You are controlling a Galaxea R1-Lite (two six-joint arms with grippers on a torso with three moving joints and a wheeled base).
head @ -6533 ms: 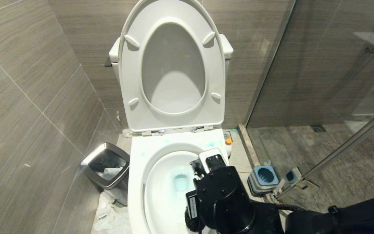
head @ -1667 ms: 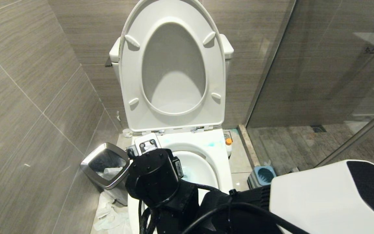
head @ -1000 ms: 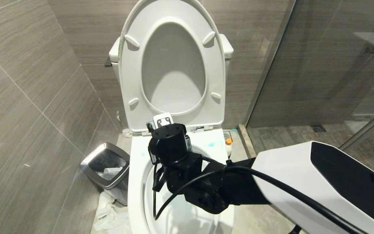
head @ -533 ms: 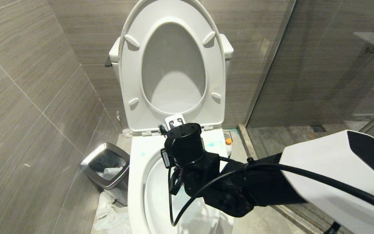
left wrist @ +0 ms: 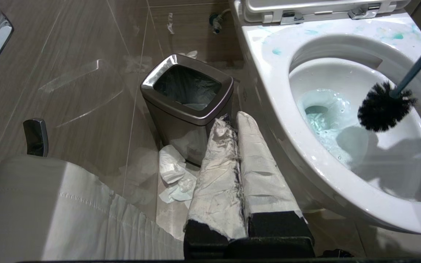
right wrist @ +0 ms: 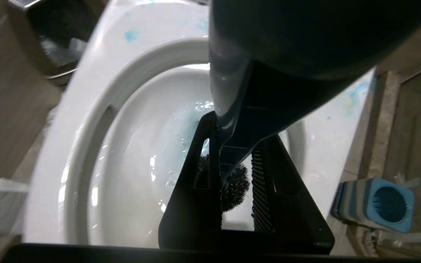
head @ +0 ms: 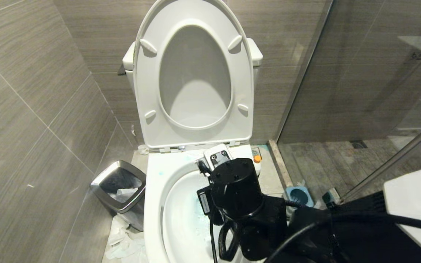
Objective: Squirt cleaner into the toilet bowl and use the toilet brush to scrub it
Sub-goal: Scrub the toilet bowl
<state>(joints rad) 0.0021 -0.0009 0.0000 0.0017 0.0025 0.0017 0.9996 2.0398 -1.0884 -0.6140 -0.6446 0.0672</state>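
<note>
gripping the slate-blue handle of the toilet brush [right wrist: 228, 109] between its two black fingers, the right gripper [right wrist: 236, 171] hangs over the right side of the toilet bowl [head: 159, 204], pointing down into it. in the head view only the back of that arm's black wrist shows, over the bowl's right half. the brush's dark bristle head [left wrist: 382, 107] is inside the bowl, near the right inner wall and above the water; from the left wrist view it looks just off the ceramic, though whether it touches cannot be told. the cleaner [left wrist: 322, 120] tints the pooled water pale turquoise, and blots of it mark the rim [left wrist: 277, 51] near the hinge. the seat and lid [head: 194, 73] stand raised against the tank.

the brush holder [right wrist: 376, 202], grey-and-blue striped, sits empty on the floor to the right of the toilet, beside the glass shower partition [head: 371, 73]. a steel-rimmed bin [left wrist: 188, 95] stands on the floor left of the toilet, with crumpled paper [left wrist: 174, 175] at its foot.

the left gripper [left wrist: 236, 124], its fingers wrapped in white and pressed together on nothing, rests low beside the bowl's left side, near the bin.
</note>
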